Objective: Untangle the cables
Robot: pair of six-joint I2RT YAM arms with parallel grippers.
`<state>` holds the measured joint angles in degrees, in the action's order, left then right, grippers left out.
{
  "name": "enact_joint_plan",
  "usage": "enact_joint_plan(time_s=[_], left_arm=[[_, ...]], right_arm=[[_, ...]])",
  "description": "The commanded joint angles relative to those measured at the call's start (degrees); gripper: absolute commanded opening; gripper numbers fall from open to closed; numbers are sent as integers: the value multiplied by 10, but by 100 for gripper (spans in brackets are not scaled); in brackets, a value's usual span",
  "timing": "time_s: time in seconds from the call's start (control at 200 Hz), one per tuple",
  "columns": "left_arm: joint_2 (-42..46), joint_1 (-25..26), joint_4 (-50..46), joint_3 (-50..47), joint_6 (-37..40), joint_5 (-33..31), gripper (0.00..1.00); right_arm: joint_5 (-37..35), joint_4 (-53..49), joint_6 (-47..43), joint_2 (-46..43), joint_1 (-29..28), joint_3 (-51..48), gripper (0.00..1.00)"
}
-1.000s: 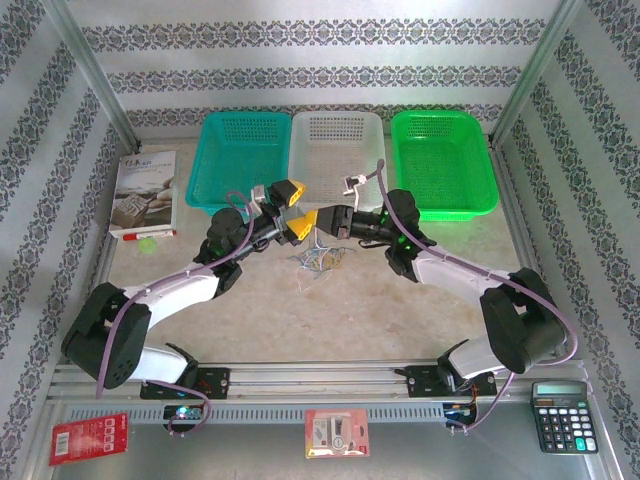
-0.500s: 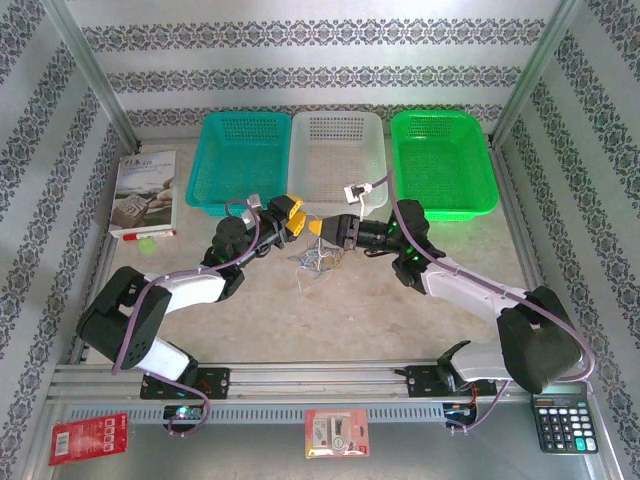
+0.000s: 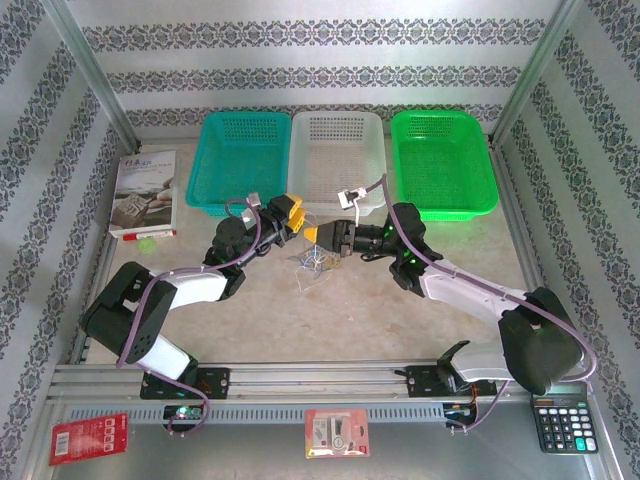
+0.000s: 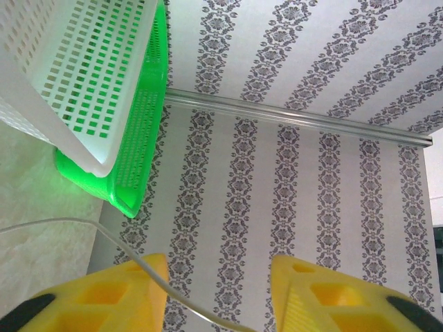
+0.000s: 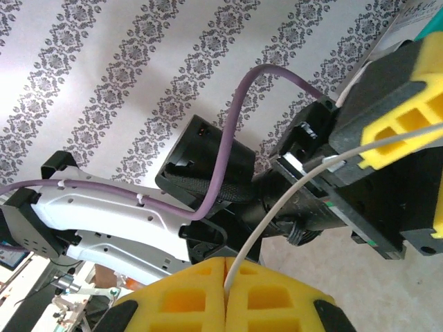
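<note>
Several thin, limp cables (image 3: pixel 312 260) lie tangled on the surface (image 3: pixel 300 330) between the two grippers, just in front of the white basket (image 3: pixel 336 116). They look light, floppy and quick to snag, so they are best taken one strand at a time, near a free end. The right gripper (image 5: pixel 225 266) has its jaws clenched on a whitish wire (image 5: pixel 252 232). On the left gripper (image 4: pixel 216 266) the jaws stand apart, with a wire draped over one finger. The teal basket (image 3: pixel 245 116), white basket and green basket (image 3: pixel 440 113) look empty
</note>
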<state>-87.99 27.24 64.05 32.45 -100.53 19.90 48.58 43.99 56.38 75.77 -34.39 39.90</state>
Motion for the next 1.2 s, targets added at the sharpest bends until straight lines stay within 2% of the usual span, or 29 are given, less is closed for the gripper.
enact_joint_plan(time_s=[0.0, 0.36, 0.57, 0.709, 0.724, 0.769, 0.819, 0.934, 1.069, 1.144, 1.199], left_arm=[[-6, -6, 54, -7, 13, -7, 37], [17, -21, 42, -4, 42, -6, 0], [74, -29, -42, 34, 97, 23, 0], [100, -30, -70, 56, 99, 35, 0], [102, -30, -70, 57, 98, 36, 0], [105, -29, -70, 59, 93, 37, 0], [108, -30, -71, 61, 87, 39, 0], [111, -29, -69, 67, 85, 50, 0], [118, -29, -76, 77, 93, 56, 0], [119, -30, -82, 94, 96, 65, 0], [119, -29, -89, 109, 98, 72, 0]], right_arm=[[14, 17, -4, -12, -6, 11, 0], [18, 14, -9, -8, -4, 1, 0], [13, 15, -13, 8, -1, -7, 0], [4, 17, -15, 25, 3, -12, 0], [3, 18, -15, 27, 3, -12, 2], [2, 20, -15, 33, 5, -13, 19], [1, 21, -15, 39, 7, -15, 23], [0, 27, -14, 49, 11, -18, 19], [-2, 34, -16, 65, 11, -23, 3], [-2, 42, -14, 76, 12, -25, 3], [-3, 50, -11, 82, 11, -27, 6]])
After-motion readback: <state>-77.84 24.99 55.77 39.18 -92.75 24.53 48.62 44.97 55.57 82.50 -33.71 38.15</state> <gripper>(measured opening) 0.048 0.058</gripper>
